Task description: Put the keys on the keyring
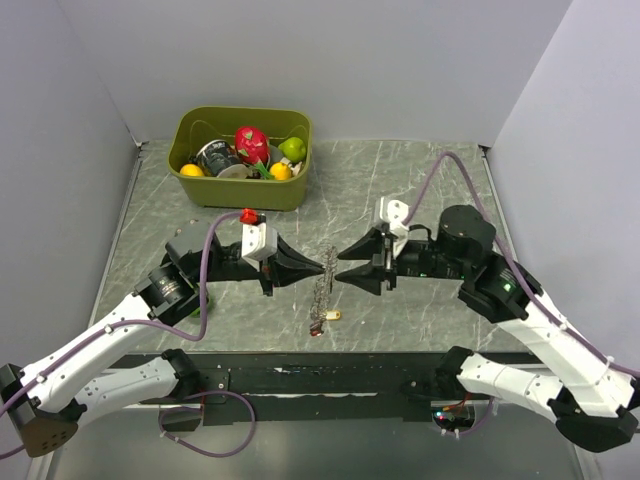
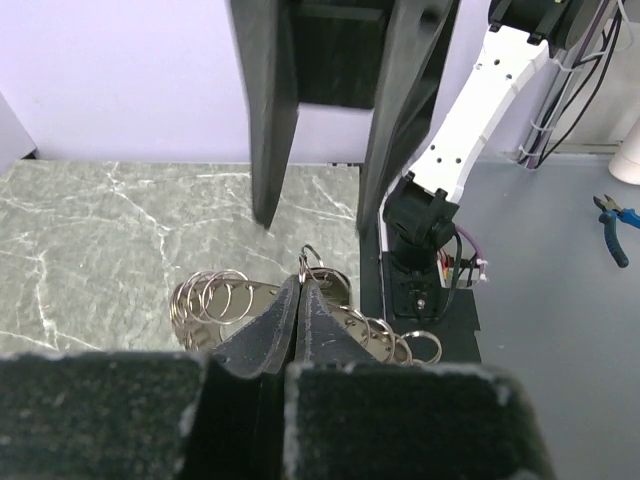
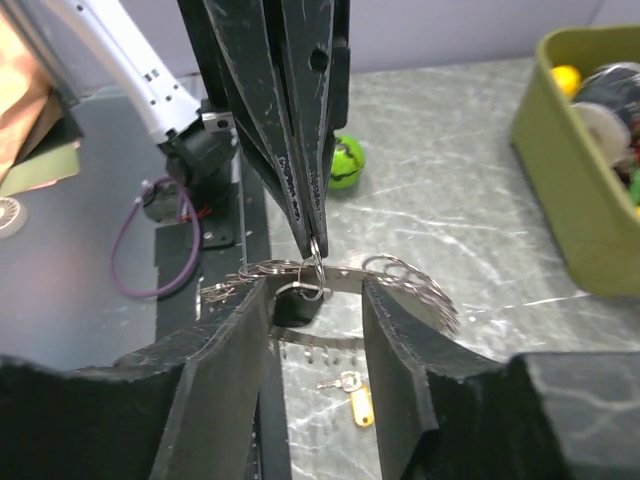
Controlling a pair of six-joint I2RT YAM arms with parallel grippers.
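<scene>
The keyring [image 1: 321, 290] is a thin grey metal band strung with several small split rings, and it hangs from my left gripper above the marble table between the arms. My left gripper [image 2: 302, 284] is shut on one small ring [image 3: 314, 264] of the keyring [image 3: 405, 285], lifting it. A black key head [image 3: 296, 306] hangs from that ring. My right gripper [image 3: 315, 305] is open, its fingers standing either side of the black key without touching it. A second key with a yellow tag [image 3: 359, 403] lies loose on the table, also visible in the top view [image 1: 333, 315].
A green bin [image 1: 240, 187] of toy fruit and cups stands at the back left. A green ball [image 3: 345, 163] lies on the table by the left arm. The black base plate [image 1: 330, 375] runs along the near edge.
</scene>
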